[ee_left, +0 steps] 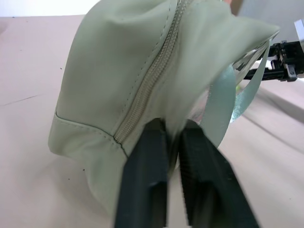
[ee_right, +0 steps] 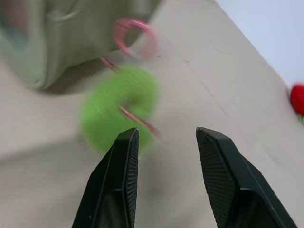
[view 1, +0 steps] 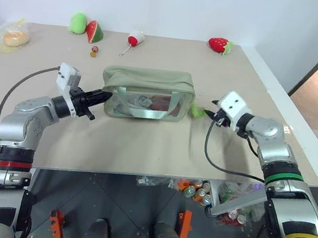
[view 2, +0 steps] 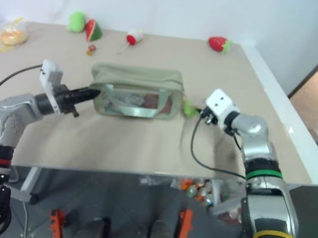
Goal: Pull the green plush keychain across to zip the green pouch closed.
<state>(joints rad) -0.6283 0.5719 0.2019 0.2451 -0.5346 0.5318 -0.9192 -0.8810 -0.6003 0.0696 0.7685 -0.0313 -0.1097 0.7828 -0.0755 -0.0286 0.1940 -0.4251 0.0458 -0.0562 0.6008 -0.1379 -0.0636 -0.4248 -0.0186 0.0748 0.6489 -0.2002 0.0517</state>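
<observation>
The green pouch (view 1: 149, 83) lies in the middle of the table. Its top zipper (ee_left: 153, 78) looks closed along the stretch I see. My left gripper (view 1: 104, 95) is at the pouch's left end, open only by a narrow gap, with its tips against the end fabric (ee_left: 95, 142). The green plush keychain (view 1: 195, 109) hangs off the pouch's right end on a pink ring (ee_right: 134, 35) and cord. My right gripper (ee_right: 166, 135) is open just short of the keychain (ee_right: 118, 107) and holds nothing.
Along the table's far edge lie a green plush (view 1: 77, 23), a watermelon slice toy (view 1: 95, 31), a red and white toy (view 1: 135, 38) and a strawberry plush (view 1: 218, 44). A bagged bun (view 1: 13, 37) is far left. A bin of cans (view 1: 219, 199) sits below the front edge.
</observation>
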